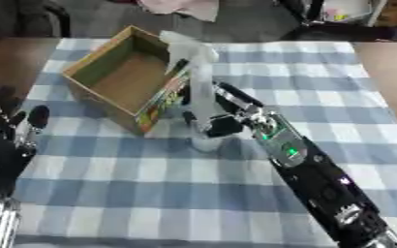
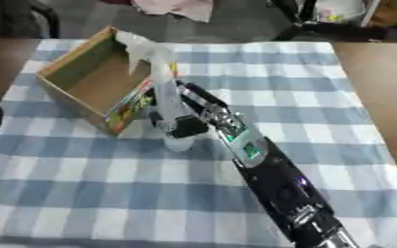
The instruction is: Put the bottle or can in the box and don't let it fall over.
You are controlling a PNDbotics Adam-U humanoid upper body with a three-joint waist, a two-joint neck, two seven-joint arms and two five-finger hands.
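Clearly, the right hand (image 1: 210, 123) grips a translucent plastic spray bottle (image 1: 198, 77) beside the open cardboard box (image 1: 121, 77).

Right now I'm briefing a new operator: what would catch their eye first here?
The right hand curled round a tall clear spray bottle at the table's centre, standing just outside the open cardboard box. The box sits up-left on the blue checked cloth. The left hand idles open at the left edge.
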